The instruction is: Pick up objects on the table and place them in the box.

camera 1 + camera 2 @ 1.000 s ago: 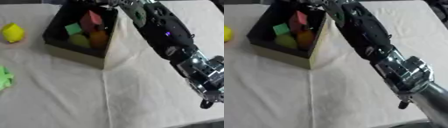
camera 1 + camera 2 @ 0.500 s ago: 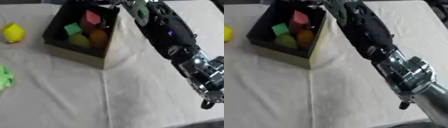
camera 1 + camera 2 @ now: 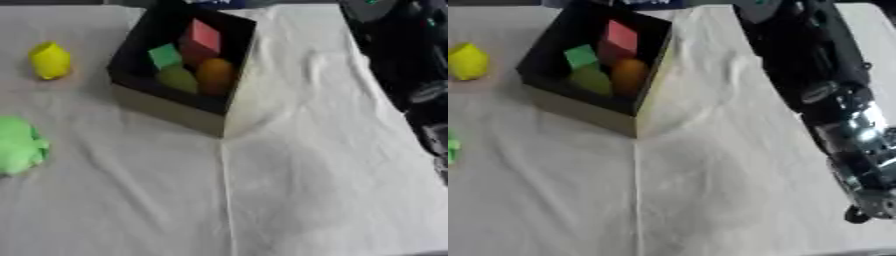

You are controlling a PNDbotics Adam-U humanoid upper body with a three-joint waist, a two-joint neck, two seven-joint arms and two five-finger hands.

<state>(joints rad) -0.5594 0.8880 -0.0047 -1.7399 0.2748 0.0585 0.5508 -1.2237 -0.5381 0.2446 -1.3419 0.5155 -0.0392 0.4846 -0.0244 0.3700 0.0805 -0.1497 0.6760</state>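
Left eye view shows what's left to collect, so going left to right: a green object [image 3: 19, 145] sits at the table's left edge, partly cut off. Toward the far left corner is a yellow object [image 3: 50, 60], lemon-ish in shape. Both lie on the white cloth [image 3: 289, 190], well apart from each other and from the box.

The box [image 3: 166, 107] is dark inside with tan walls and sits near the far edge, turned so one corner points at the robot. It holds a green block [image 3: 164, 56], a red block [image 3: 200, 41], an orange round thing [image 3: 215, 75] and a yellow-green one [image 3: 178, 79], all packed close together.

The right arm [image 3: 815, 85] comes in from the near right and runs up the right side. Its hand is off the top of both views, so I can't tell what the fingers are doing. No left hand shows anywhere.

My guess is the next pick is yellow or green, and both are way over on the left. I'd use the left arm, since the right would have to cross over the box. Come down from above, wrap round the middle of the yellow one since it looks like it could roll, lift clear of the box wall, and drop it in the far left, emptier part.
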